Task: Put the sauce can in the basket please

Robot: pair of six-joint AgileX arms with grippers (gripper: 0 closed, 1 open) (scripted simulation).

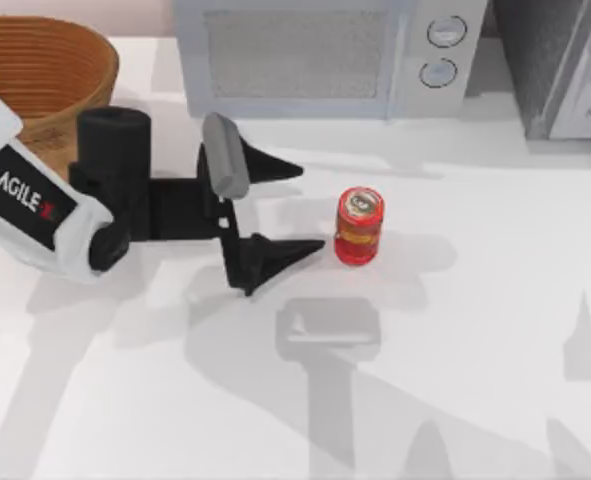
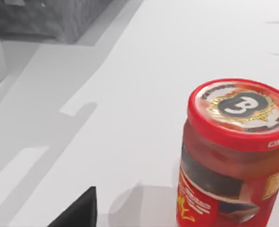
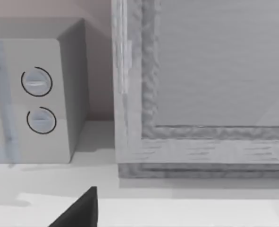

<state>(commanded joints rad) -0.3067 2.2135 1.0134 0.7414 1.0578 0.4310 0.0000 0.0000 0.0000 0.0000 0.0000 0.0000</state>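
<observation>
Can (image 1: 359,226) stands upright on the table (image 1: 475,330) just right of the left end effector (image 1: 300,208), whose spread fingers point straight at it with the gap lined up on its body, the basket (image 1: 35,70) behind that arm.

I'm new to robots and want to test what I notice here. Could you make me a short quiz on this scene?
1. True or false: the sauce can already lies inside the basket.
2. Which gripper is beside the can? A) left gripper B) right gripper
3. Fill in: the can stands ___ on the table.

Key:
1. False; it stands on the table, apart from the basket at the top view's upper left.
2. A; its jaws are open, aimed at the can, not touching it.
3. Upright.
</observation>
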